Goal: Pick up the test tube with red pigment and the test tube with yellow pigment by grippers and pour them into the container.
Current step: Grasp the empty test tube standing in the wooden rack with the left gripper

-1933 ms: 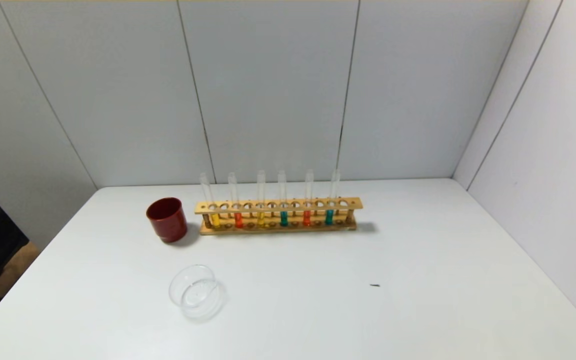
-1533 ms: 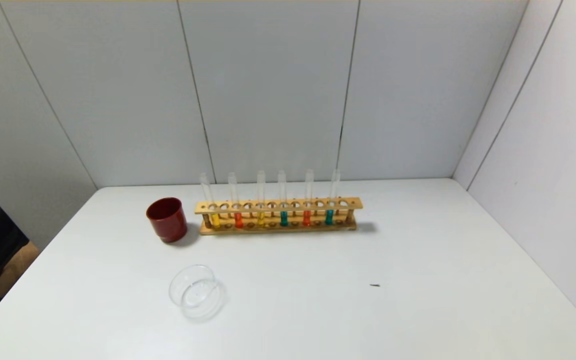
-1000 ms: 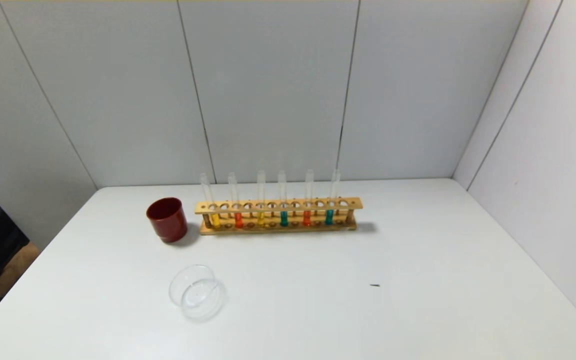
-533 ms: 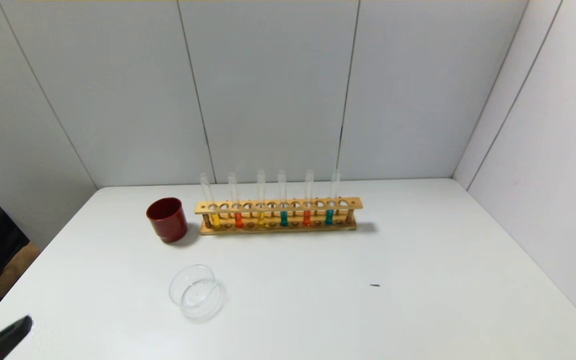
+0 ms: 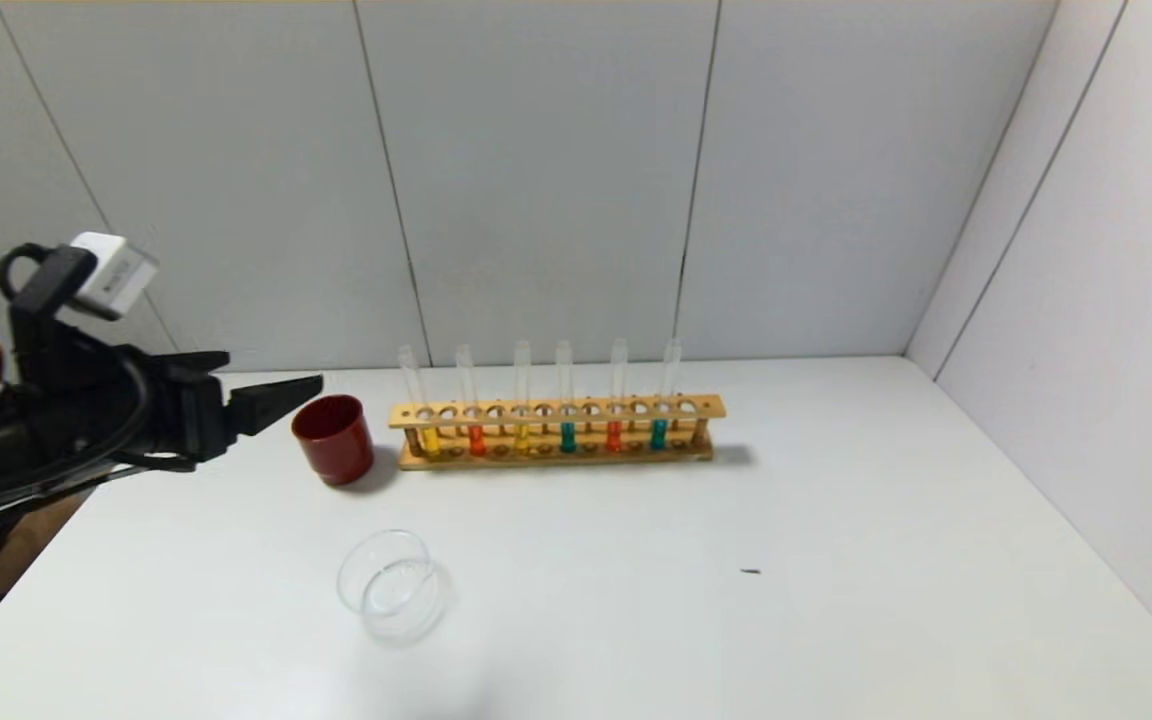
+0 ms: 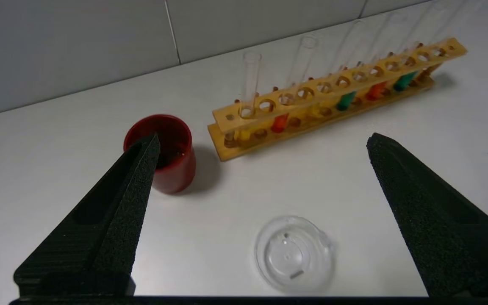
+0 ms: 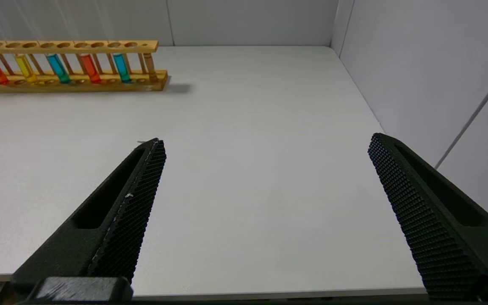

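head: left gripper [image 5: 271, 385] at frame left beside red cup [image 5: 334, 438], red tube [image 5: 476, 438] and yellow tube [image 5: 430, 438] racked centre, container [image 5: 391, 585] lower left | left wrist: jaws wide apart, empty | right wrist: right gripper [image 7: 265, 144] spread, empty, well above the table | risk: closely spaced tubes, jaw may knock a neighbour

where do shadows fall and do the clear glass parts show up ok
Head view: soft shadows fall right of the rack and the red cup; the tubes' clear tops fade into the grey wall. Left wrist view: the container shows only faint rim outlines. Right wrist view: the rack's shadow falls at its near end.
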Robot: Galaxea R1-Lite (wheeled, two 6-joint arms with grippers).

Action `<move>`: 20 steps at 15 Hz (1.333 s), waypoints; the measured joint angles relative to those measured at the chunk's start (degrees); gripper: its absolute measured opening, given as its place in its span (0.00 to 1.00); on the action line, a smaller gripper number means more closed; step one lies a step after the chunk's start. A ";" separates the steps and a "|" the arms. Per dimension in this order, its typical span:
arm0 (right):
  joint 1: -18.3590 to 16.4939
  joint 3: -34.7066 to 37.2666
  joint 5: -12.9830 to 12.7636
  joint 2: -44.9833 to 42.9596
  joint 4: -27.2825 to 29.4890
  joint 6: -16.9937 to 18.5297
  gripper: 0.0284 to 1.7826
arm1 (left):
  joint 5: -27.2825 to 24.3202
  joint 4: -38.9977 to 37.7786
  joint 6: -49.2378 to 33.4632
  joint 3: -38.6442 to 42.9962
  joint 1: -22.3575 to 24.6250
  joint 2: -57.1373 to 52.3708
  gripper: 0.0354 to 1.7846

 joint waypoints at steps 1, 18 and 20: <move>0.00 0.00 -0.02 0.00 0.00 -0.02 0.98 | 0.06 -3.91 0.05 -0.41 -0.34 4.24 0.96; 0.00 0.00 0.00 0.00 0.00 0.00 0.98 | 0.06 -15.57 -0.28 -16.51 -4.53 35.44 0.96; 0.00 0.00 0.00 0.00 0.00 0.00 0.98 | 0.52 -15.58 -0.28 -18.36 -4.83 37.34 0.96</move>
